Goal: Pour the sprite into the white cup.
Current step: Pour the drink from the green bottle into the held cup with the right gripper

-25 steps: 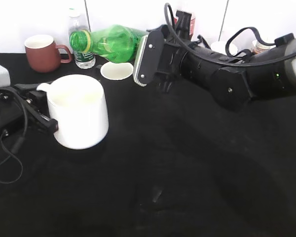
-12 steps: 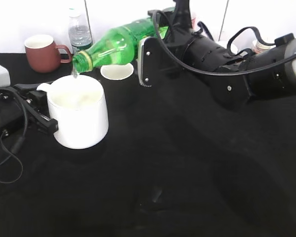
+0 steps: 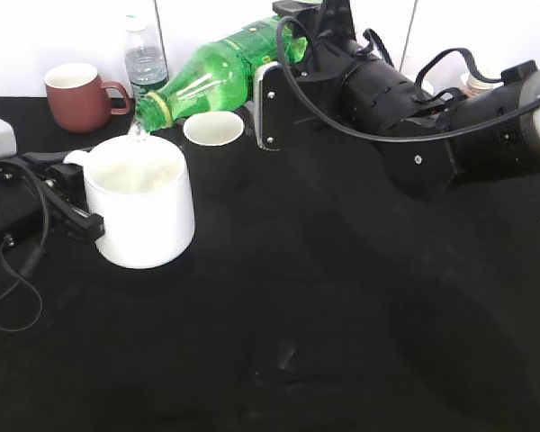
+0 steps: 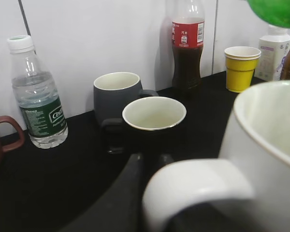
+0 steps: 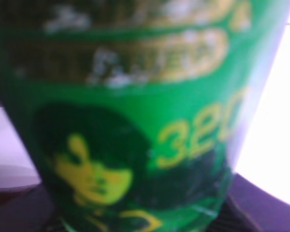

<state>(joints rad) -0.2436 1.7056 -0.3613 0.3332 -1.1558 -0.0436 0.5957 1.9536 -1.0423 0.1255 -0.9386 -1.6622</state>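
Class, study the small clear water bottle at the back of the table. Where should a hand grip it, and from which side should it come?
Grip the water bottle around its labelled middle, coming level from the front. It stands upright with its cap on, the wall is close behind it, and the brown mug sits on its left. The front looks the most open side, though the tilted sprite hangs near its right.

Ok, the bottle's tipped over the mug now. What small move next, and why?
Probably hold this tilt and keep pouring. The sprite, held in the right gripper, has its mouth just above the white cup at its rim, with a thin stream falling in. The left gripper steadies the handle side.
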